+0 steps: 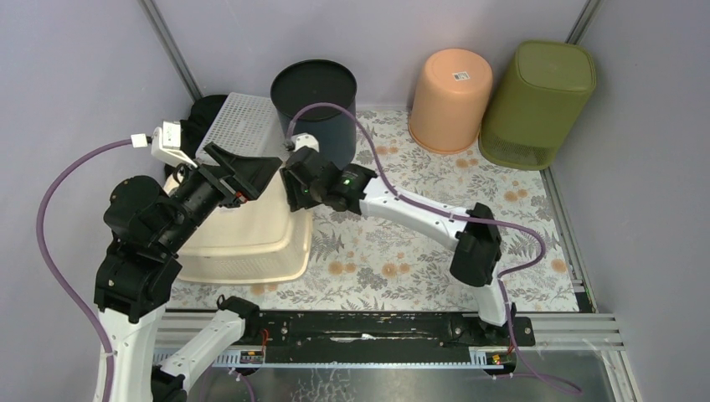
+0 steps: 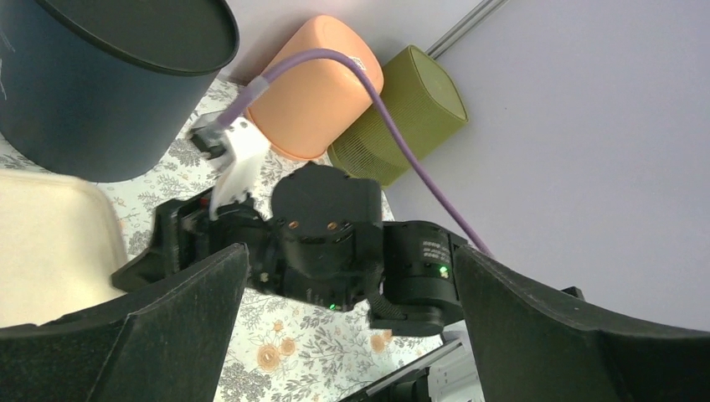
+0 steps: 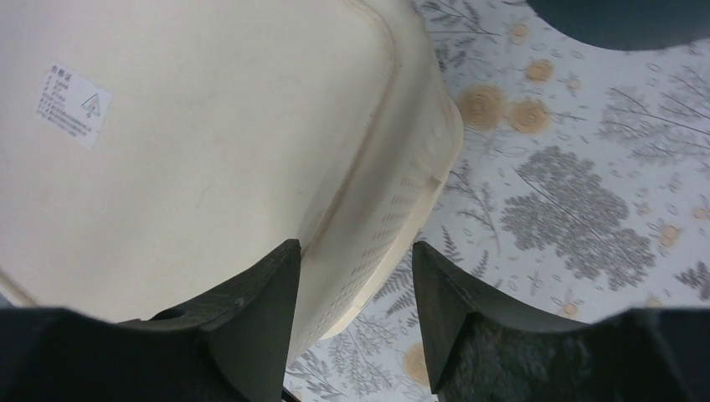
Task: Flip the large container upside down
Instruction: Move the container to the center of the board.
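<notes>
The black-and-white left arm (image 1: 138,251) folds high, its black left gripper (image 1: 255,170) spread wide, facing the black right gripper (image 1: 293,186), fingers apart, on the low, outstretched right arm (image 1: 419,213).

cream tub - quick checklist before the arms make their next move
1. Cream plastic tub bottom up: ok. Its flat base with the sticker faces up and its rim sits on the floral mat.
2. Left gripper empty: ok. It is open and holds nothing.
3. Right gripper released: cannot tell. It is part shut and straddles the tub's side wall.
4. Right gripper off the tub: not ok. The right wrist view shows a finger against its side.
5. Room between the grippers: not ok. In the left wrist view the right arm fills the left gripper's opening.
6. Clearance to the dark round bin behind: cannot tell.
</notes>
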### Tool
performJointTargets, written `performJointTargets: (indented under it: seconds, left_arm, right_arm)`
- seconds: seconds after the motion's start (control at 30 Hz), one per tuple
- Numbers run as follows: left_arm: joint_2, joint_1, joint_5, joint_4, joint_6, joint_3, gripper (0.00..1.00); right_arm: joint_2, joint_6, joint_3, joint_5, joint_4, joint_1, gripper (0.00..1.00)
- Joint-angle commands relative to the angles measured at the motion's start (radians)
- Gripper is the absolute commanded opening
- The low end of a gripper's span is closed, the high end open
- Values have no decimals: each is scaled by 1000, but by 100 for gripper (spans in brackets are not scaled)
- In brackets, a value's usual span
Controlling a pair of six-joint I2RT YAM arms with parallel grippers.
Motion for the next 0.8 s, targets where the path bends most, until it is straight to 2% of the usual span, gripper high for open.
performJointTargets:
  seconds: [0.0, 0.17, 0.33, 0.47, 0.57, 0.7, 0.77]
  left_arm:
    - [2, 7, 21, 82, -6, -26, 100]
    - [7, 7, 35, 115, -19, -69, 100]
    - [27, 7, 40, 149, -16, -132, 100]
    - [39, 6, 22, 227, -13, -225, 100]
    - [47, 7, -39, 316, -7, -314, 100]
    - [66, 6, -135, 420, -10, -424, 100]
    - [87, 7, -161, 464, -5, -466, 100]
  right_arm:
    - [-149, -44, -124, 125, -106, -96, 57]
    - [-311, -56, -328, 123, -69, -227, 58]
    - [-488, -91, -536, 119, -54, -417, 58]
    - [-602, -130, -663, 41, 6, -564, 62]
    - [-618, -176, -689, -35, 68, -586, 66]
    - [-571, -182, -615, 11, -23, -610, 68]
    - [-602, -180, -626, -13, -12, -628, 78]
